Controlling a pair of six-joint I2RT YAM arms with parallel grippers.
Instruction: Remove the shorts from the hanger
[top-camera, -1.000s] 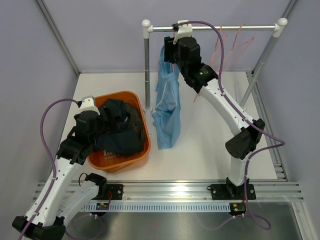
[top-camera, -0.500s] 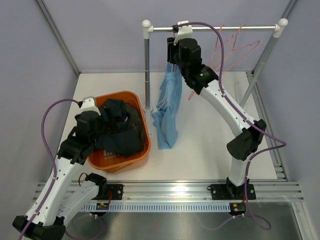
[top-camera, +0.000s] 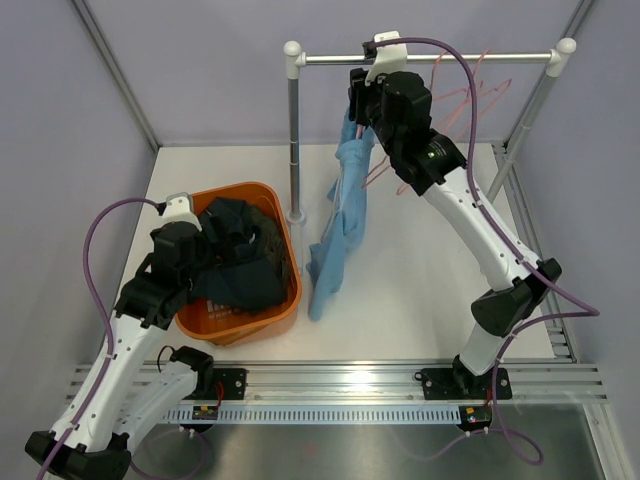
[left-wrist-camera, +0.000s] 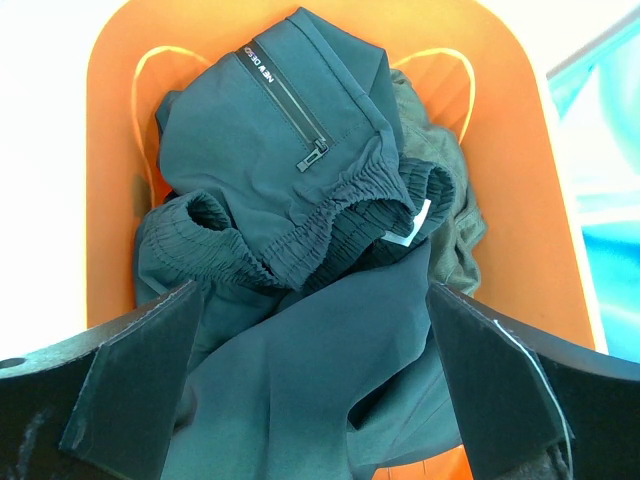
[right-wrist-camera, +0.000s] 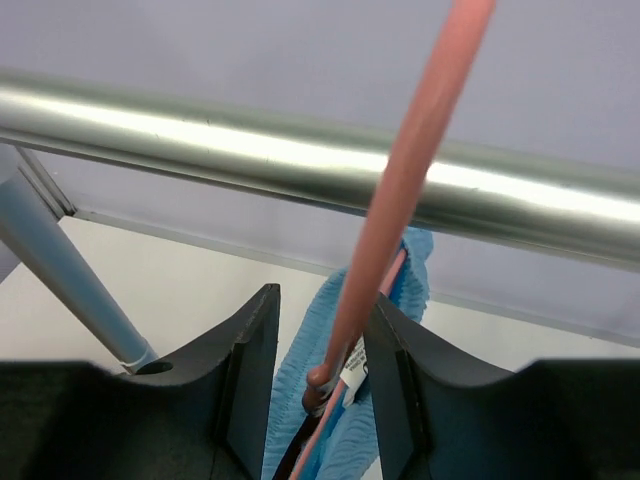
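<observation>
Step in hand: freeing the last pair from the rack.

- The light blue shorts (top-camera: 335, 215) hang from the pink hanger (right-wrist-camera: 392, 210) below the rail (right-wrist-camera: 200, 130). Their lower end trails down to the table, just beside the orange basket (top-camera: 262, 190).
- The navy shorts (left-wrist-camera: 260, 130) and olive shorts (left-wrist-camera: 455, 220) lie bundled in that basket.
- The right gripper (right-wrist-camera: 320, 300) is up at the rail with its jaws drawn partway in on either side of the hanger's stem. I cannot tell whether the pads actually bite the stem or only bracket it.
- The left gripper (left-wrist-camera: 312, 290) hangs over the basket with its fingers spread wide and nothing in them.

Notes for doing it well (judgement):
- Confirm a firm pinch before pulling, since a thin, smooth stem can slip or twist between the pads.
- Separate cloth from hanger with a steady pull, not a jerk, so the fabric slides off the clip without dragging the hook along the rail.
- Keep the cloth clear of the upright post.
- The idle left arm could take the hem.
</observation>
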